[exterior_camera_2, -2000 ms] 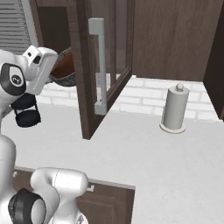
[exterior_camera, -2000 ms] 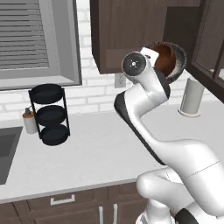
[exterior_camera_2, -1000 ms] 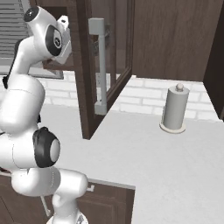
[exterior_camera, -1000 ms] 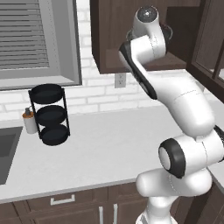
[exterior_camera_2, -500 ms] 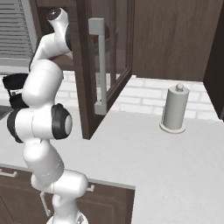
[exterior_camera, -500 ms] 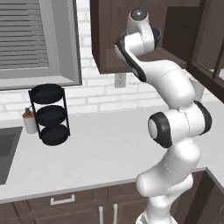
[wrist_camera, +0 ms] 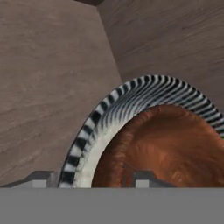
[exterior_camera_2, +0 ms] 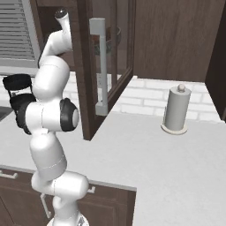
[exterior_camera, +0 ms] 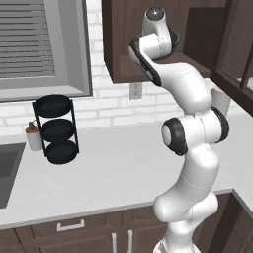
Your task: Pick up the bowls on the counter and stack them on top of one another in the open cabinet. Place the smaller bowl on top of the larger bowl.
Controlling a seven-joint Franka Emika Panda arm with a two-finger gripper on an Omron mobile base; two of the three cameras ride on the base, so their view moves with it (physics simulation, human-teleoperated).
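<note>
Tool: the white arm's two-finger tool (wrist_camera: pixel 89 178) reaches up into the open dark brown wooden wall cabinet (exterior_camera: pixel 123 44); finger tips spread, one each side of the small bowl's rim, not visibly pinching it.
Small bowl: glossy reddish-brown round bowl (wrist_camera: pixel 175 148), with a black-and-white striped rim.
Large bowl: not clearly visible.
Bench: white-grey stone-like bench (exterior_camera: pixel 108 168), carrying a black three-tier rack (exterior_camera: pixel 54 129) far left and a grey paper-towel roll (exterior_camera_2: pixel 175 109) far right.

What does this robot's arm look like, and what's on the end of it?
The arm is glossy white, built of fat rounded segments joined by dark grey disc-shaped joints. No loose cables or markings show. In the hand view, the gripper ends in two small grey, blocky fingertips.
</note>
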